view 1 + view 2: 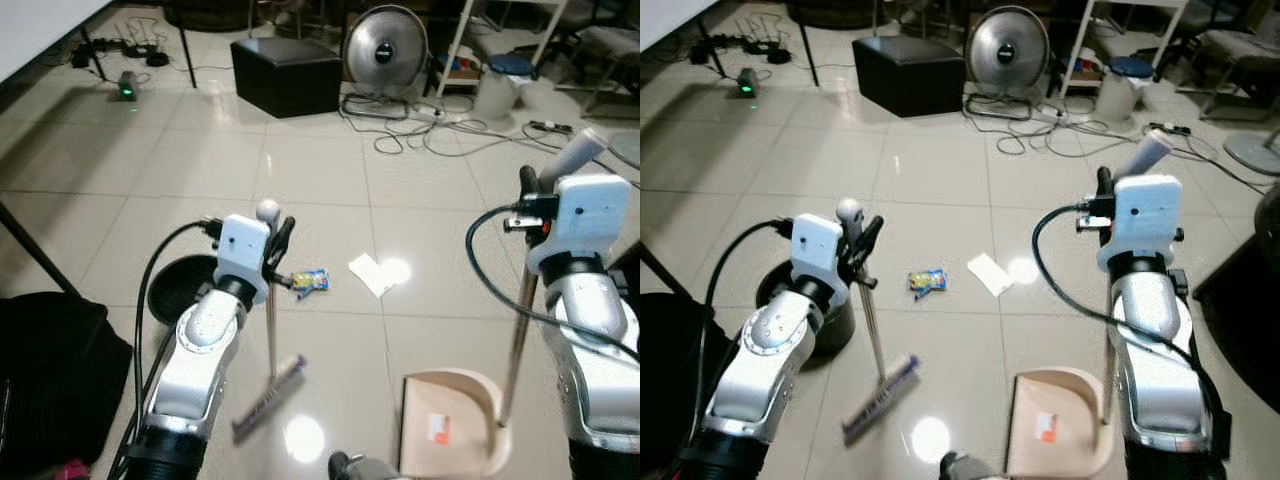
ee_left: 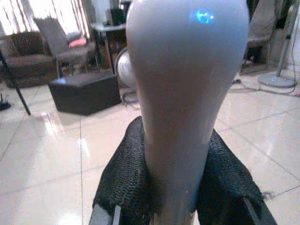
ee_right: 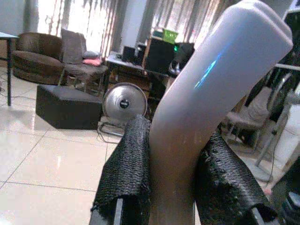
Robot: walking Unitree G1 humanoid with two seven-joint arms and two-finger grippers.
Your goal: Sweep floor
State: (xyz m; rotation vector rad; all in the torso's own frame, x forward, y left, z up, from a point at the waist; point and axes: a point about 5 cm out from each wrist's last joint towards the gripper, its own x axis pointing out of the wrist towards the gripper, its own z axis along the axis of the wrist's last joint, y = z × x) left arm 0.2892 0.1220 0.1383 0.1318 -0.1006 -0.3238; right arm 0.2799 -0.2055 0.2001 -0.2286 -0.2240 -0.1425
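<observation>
My left gripper (image 1: 277, 243) is shut on the top of a broom handle (image 2: 185, 93). The broom's brush head (image 1: 268, 398) rests on the tiled floor in front of me. My right gripper (image 1: 530, 190) is shut on the grey handle (image 3: 206, 103) of a beige dustpan (image 1: 445, 425), which stands on the floor at the lower right. A small yellow and blue wrapper (image 1: 310, 281) and a white scrap of paper (image 1: 372, 273) lie on the tiles just beyond the brush.
A black round bin (image 1: 180, 288) sits by my left arm, and a black bag (image 1: 50, 370) lies at the far left. Farther off stand a black ottoman (image 1: 286, 73), a fan (image 1: 385, 45), tangled cables (image 1: 440, 125) and a small white bin (image 1: 497, 85).
</observation>
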